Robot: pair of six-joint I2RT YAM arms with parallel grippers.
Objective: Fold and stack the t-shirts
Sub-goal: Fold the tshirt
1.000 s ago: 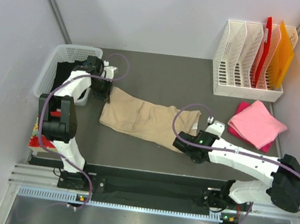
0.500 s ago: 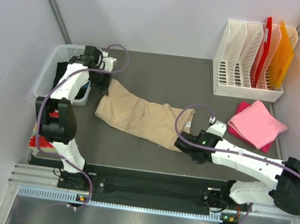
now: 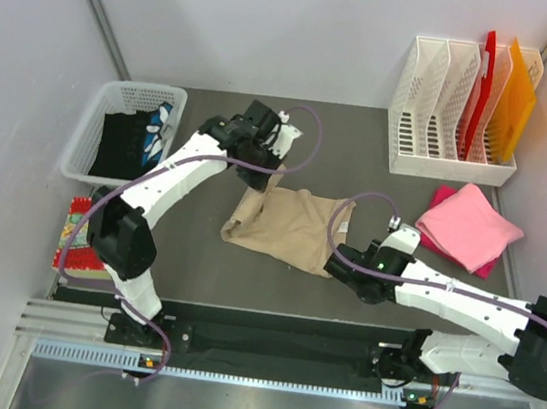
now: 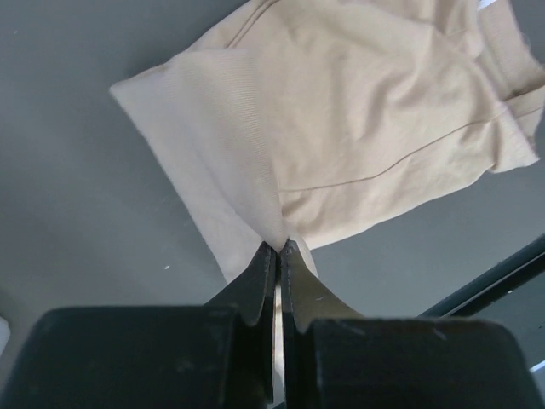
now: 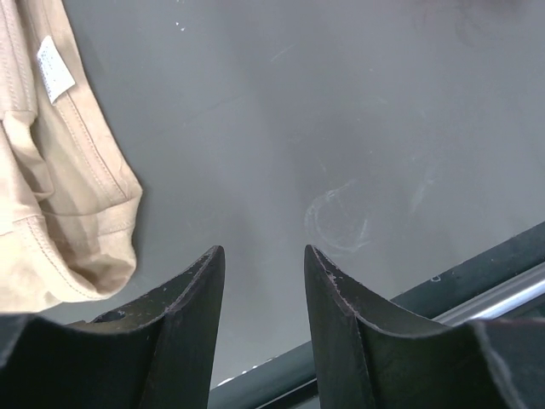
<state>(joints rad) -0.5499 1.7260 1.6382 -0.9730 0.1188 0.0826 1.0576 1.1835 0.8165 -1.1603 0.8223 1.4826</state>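
Pinches a raised fold of the beige t-shirt point(image 3: 290, 229) in the left hand point(image 4: 278, 249), fingertips pressed together on the cloth, lifting that part into a tent just above centre of the top view and leaving the remainder mostly flat, lightly wrinkled, on the dark worktop point(image 3: 362, 146). Hovers with the right hand point(image 5: 262, 256) spread apart and holding nothing, just off the shirt's lower right edge, over bare worktop. Looks light, thin and limp: likely to sag, wrinkle and drag rather than keep a crease. Probably best taken at two corners or along a seamed hem, where doubled fabric gives some bite, then spread flat before any fold. Lies well apart from the pink folded stack point(image 3: 467, 225) at right of frame, presumably the pile to join. Nothing fragile here; snagging or slipping from a shallow pinch the likelier trouble.
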